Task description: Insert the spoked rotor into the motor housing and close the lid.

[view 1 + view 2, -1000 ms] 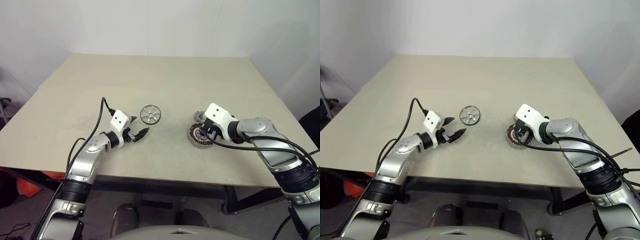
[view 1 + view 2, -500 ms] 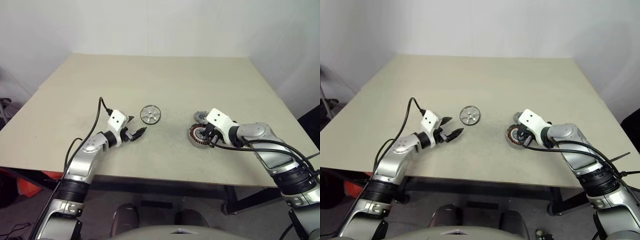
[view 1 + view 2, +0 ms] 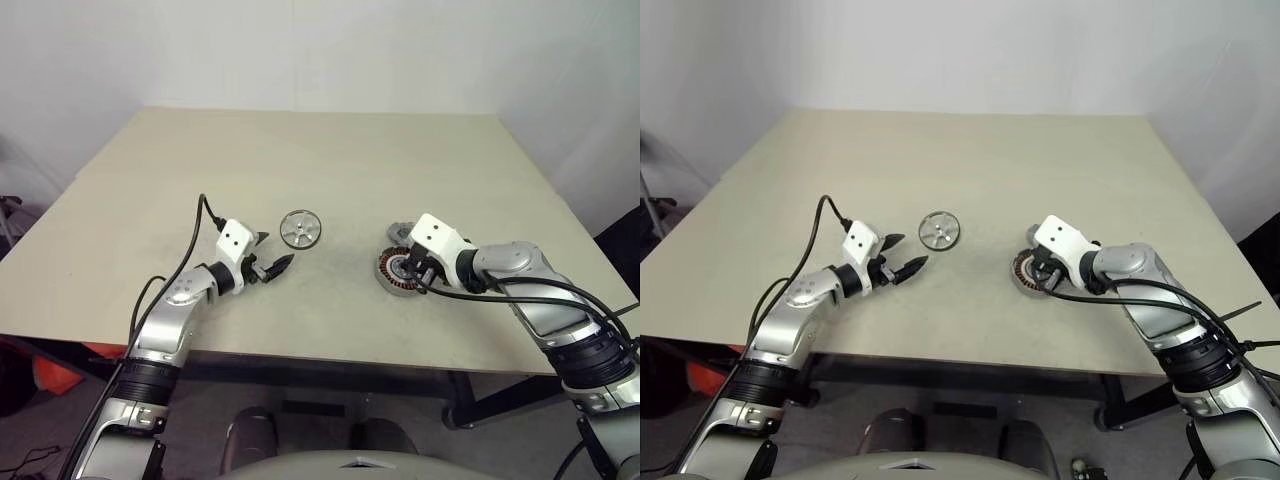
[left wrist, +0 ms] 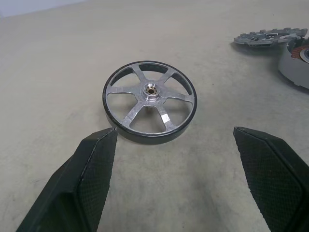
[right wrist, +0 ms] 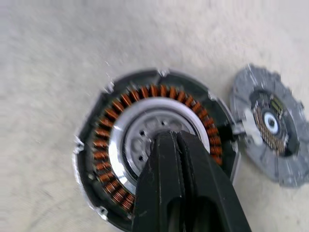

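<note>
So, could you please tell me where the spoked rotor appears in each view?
Left eye view: spoked rotor near table centre, just ahead of the open left gripper.
Right eye view: same spot.
Left wrist view: centre, beyond the fingertips.
Right wrist view: not in it.
Shared landmark: the motor housing, with the lid beside it.

Bright metal spoked rotor (image 4: pixel 150 101) (matt table (image 4: pixel 58 58))

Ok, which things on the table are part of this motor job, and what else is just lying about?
For the job:
- spoked rotor
- motor housing
- lid, beside the housing
- left gripper, open, facing the rotor
- right gripper, shut, over the housing's centre

Lying about:
- nothing else on the table
</note>
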### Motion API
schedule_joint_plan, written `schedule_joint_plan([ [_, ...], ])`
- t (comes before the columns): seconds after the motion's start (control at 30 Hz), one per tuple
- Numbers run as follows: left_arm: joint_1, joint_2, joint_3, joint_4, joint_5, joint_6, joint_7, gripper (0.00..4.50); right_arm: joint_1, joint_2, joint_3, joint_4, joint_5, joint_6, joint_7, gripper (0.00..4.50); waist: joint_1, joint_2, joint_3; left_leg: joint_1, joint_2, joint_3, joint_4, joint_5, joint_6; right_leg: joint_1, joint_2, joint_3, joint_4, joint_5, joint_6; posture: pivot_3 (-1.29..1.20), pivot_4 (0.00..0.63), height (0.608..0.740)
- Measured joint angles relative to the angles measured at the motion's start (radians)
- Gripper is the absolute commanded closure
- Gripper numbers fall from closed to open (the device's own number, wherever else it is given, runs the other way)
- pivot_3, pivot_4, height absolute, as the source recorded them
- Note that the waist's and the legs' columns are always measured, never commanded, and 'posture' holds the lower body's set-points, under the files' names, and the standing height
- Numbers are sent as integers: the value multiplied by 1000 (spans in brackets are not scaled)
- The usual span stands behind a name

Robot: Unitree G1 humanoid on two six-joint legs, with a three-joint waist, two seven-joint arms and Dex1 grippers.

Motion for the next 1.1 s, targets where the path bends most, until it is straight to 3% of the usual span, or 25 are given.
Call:
schedule_joint_plan([
  [0.8, -3, -5, -3, 13, -5, 3, 5, 458, 23, 24, -4, 5, 2, -2, -20, 4471, 0, -1, -1, 0, 0, 0, 0, 0, 0, 0, 0, 0, 0, 0, 0, 0, 0, 740],
  [1.1, -53, -70, 85, 27, -78, 146, 120, 458, -74, 24, -79, -4, 28, 18, -25, 4471, 0, -1, -1, 0, 0, 0, 0, 0, 0, 0, 0, 0, 0, 0, 0, 0, 0, 740],
])
